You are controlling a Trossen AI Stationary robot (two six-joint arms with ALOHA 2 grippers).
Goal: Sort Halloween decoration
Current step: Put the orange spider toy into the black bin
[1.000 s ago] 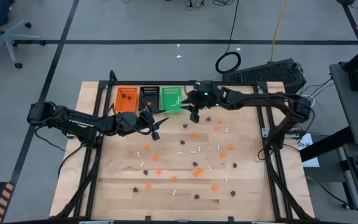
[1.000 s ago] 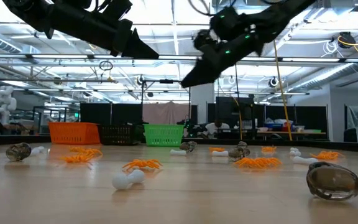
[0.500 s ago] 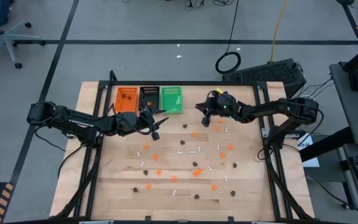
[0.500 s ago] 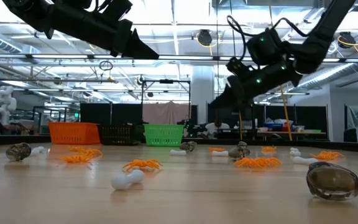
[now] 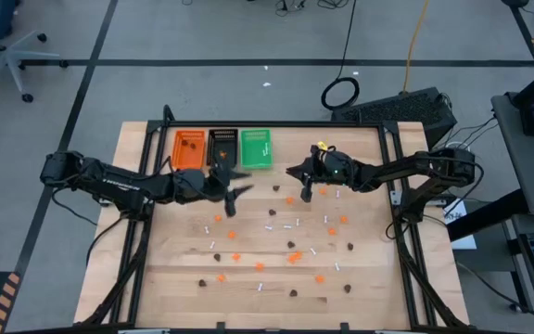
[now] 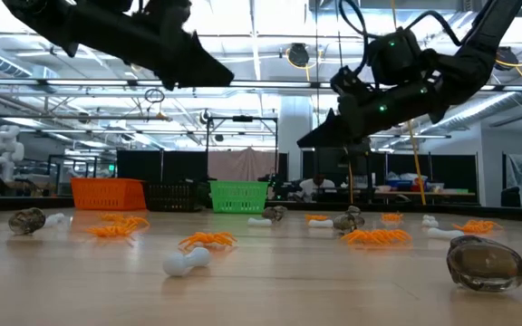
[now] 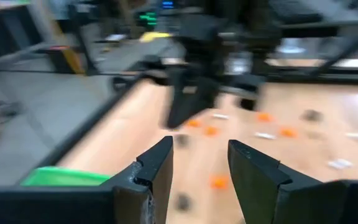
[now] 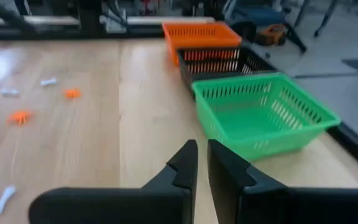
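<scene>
now right gripper [image 5: 305, 192] pressed together and empty, hovering well above the table right of the green tray [image 5: 256, 148], with the half-spread left gripper [image 5: 231, 199] below that tray.

Orange blobs [image 5: 293, 258], brown blobs [image 5: 294, 292], white sticks [image 5: 270, 225] (all tiny), scattered across table [image 5: 174, 278]

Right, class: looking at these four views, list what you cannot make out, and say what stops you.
- Contents of the black tray: too small from above; its mesh wall hides them in the right wrist view.
- Orange trinkets in the left wrist view: blurred, shapes unreadable.
- Anything inside the green tray in the left wrist view: the gripper blocks it.
</scene>
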